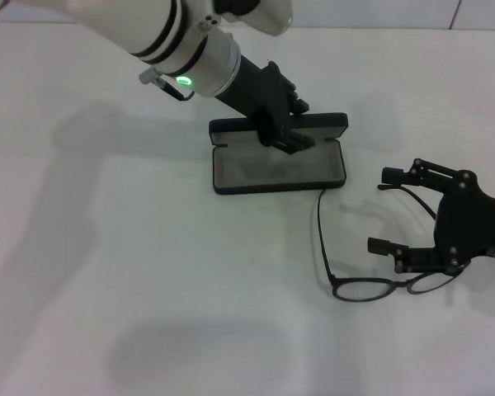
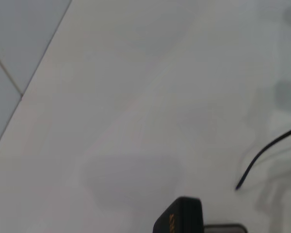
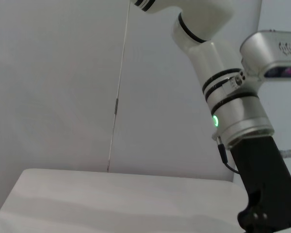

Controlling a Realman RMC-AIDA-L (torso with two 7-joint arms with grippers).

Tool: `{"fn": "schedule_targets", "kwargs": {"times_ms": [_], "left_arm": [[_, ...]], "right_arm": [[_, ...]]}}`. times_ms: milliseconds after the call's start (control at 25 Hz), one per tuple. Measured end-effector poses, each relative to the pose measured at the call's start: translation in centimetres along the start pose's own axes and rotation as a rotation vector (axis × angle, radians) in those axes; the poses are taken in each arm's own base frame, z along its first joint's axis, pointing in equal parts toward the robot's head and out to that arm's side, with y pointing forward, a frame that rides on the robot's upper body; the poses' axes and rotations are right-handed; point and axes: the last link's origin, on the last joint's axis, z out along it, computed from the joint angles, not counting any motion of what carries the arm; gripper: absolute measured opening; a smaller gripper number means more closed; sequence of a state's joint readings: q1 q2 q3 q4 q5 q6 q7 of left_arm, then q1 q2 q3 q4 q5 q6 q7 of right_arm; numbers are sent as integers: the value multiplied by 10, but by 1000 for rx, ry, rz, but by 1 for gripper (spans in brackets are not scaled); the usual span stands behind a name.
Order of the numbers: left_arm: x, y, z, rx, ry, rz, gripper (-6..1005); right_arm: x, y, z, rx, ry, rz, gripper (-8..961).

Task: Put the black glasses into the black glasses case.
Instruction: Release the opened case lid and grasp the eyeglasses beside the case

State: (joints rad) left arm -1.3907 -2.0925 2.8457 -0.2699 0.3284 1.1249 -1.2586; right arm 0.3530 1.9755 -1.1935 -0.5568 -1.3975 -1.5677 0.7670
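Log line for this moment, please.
black glasses case: open | left gripper: at lid | right gripper: open over black glasses

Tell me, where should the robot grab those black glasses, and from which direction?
Probably from above, at the frame front near the bridge of the black glasses: they lie flat with the temples spread, so that bar is the sturdiest part. The right hand is already beside it.

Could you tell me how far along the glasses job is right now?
Done: the black glasses case lies open, with the left gripper at its hinge edge. In hand: the right gripper is open over the black glasses, which lie on the table. Left: grasping them and placing them inside.
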Motion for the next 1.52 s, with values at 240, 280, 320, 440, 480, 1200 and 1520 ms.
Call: {"fn": "schedule_targets", "kwargs": {"times_ms": [240,280,320,440,480,1200,1520], "left_arm": [[6,9,-16,-72,170,-90,561],[5,10,-18,-75,208,-107,573],[2,13,-22,-66,290,-133,585],[-14,21,-32,-8,496,-166,606],[-23,25,-37,21,565,-178,605],[-130,120,-52,393,966,-404,590],[-135,129,-50,435,967,-394,590]], "right_arm": [[-2,-3,-1,-3,3,0,783],[-4,-5,-2,-12,11,-1,781],[-6,-8,-3,-29,23,-1,779],[-17,-16,-4,-117,108,21,772],[-21,-19,-4,-145,147,15,770],[-77,-41,76,-527,905,-126,732],[-71,-31,102,-548,1004,-192,716]]}}
